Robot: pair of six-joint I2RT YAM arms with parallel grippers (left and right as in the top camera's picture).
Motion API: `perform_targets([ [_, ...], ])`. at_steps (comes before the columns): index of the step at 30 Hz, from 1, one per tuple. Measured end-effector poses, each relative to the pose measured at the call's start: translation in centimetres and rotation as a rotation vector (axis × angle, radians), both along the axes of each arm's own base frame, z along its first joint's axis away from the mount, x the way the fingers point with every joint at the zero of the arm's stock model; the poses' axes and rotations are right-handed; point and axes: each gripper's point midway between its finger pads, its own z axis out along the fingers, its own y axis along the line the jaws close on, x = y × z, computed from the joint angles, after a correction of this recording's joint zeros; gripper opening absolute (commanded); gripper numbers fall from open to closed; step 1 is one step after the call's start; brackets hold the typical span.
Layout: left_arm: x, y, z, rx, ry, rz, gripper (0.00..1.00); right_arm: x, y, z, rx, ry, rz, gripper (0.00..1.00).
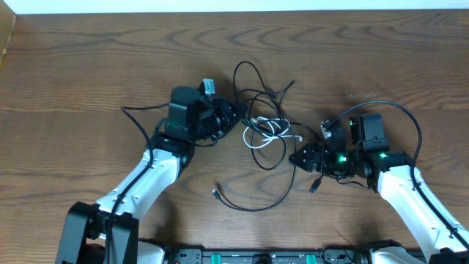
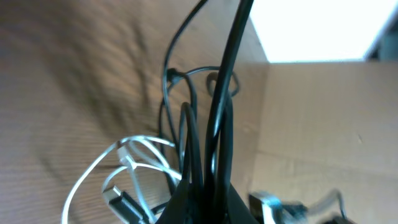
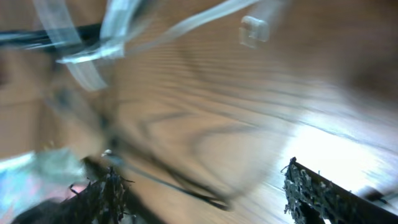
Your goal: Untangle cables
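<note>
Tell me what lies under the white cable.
Bare wooden table shows beneath the white cable, whose coil is meshed with the black cables. Which strand runs underneath at each crossing is too fine to tell, and the left hand covers the tangle's left edge.

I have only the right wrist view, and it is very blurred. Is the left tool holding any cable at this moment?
Observer: Yes. The left tool is shut on black cable strands.
Operator: Where is the white cable lying?
Observer: The white cable is coiled between the left tool and the right tool.
Operator: Is any plug end free?
Observer: One black plug lies alone on the table, on the robot's side of the white cable.
</note>
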Motion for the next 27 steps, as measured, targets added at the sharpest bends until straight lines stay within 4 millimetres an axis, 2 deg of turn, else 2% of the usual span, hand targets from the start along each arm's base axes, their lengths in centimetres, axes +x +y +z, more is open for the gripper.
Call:
perform_targets([
  [6, -0.5, -0.9, 2.1, -0.040, -0.126, -0.122, 0.08, 0.6, -1.6, -1.2, -0.103, 0.012, -0.074, 0.79],
  [9, -1.0, -1.3, 2.5, -0.055, -0.145, -0.163, 0.08, 0.7, -1.9, -1.2, -0.111, 0.013, -0.086, 0.79],
  [12, -1.4, -1.9, 4.1, -0.098, -0.208, -0.219, 0.08, 0.9, -2.5, -0.7, -0.104, 0.004, -0.109, 0.78],
  [15, -1.8, -2.6, 6.3, -0.146, -0.314, -0.285, 0.08, 1.7, -3.1, 1.1, -0.074, -0.050, -0.135, 0.76],
  [18, -2.6, -3.1, 9.2, -0.193, -0.467, -0.362, 0.08, 2.8, -3.4, 4.1, -0.016, -0.154, -0.143, 0.74],
  [23, -4.2, -3.5, 12.7, -0.238, -0.683, -0.467, 0.08, 3.7, -2.7, 9.5, 0.100, -0.357, -0.095, 0.55],
  [24, -4.5, -3.5, 13.1, -0.242, -0.708, -0.480, 0.08, 3.6, -2.4, 10.4, 0.126, -0.391, -0.072, 0.46],
  [25, -4.7, -3.6, 13.3, -0.244, -0.722, -0.491, 0.08, 3.4, -2.0, 11.2, 0.152, -0.423, -0.045, 0.43],
  [27, -4.9, -3.6, 13.3, -0.248, -0.729, -0.506, 0.08, 2.9, -1.2, 12.6, 0.204, -0.467, 0.003, 0.41],
])
